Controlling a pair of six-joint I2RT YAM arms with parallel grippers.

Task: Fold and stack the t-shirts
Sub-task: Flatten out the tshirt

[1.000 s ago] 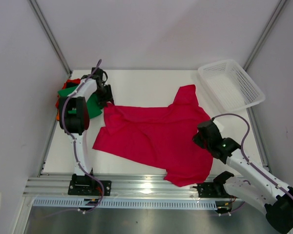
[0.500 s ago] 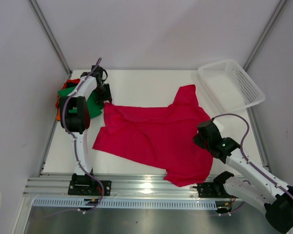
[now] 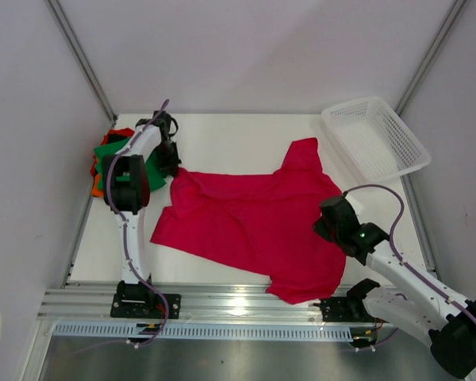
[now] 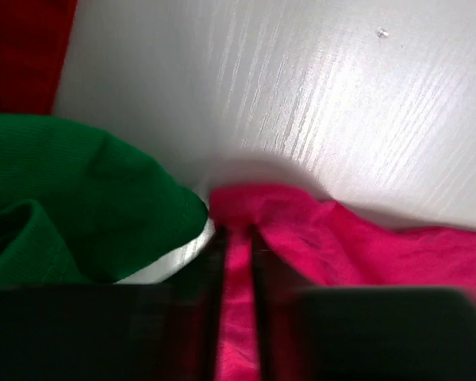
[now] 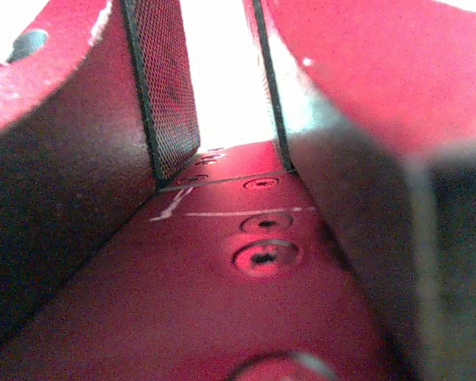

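crimson-red cloth t-shirt [image 3: 254,218] lies spread and rumpled mid white table [image 3: 238,139]. left gripper [image 4: 236,238] clenched on a fold at its far-left corner, just beside green cloth t-shirt [image 4: 71,198]. right gripper [image 3: 327,226] at the right edge, fingers parted, nothing between. judgement: pull the corner outward and low to flatten; don't snag the green.

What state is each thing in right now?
crimson t-shirt: unfolded, spread out, wrinkled.
green t-shirt: in the pile, far left.
white basket: upright, empty.
left pincer: shut on the crimson t-shirt's edge.
right pincer: slightly open, nothing between its pads.
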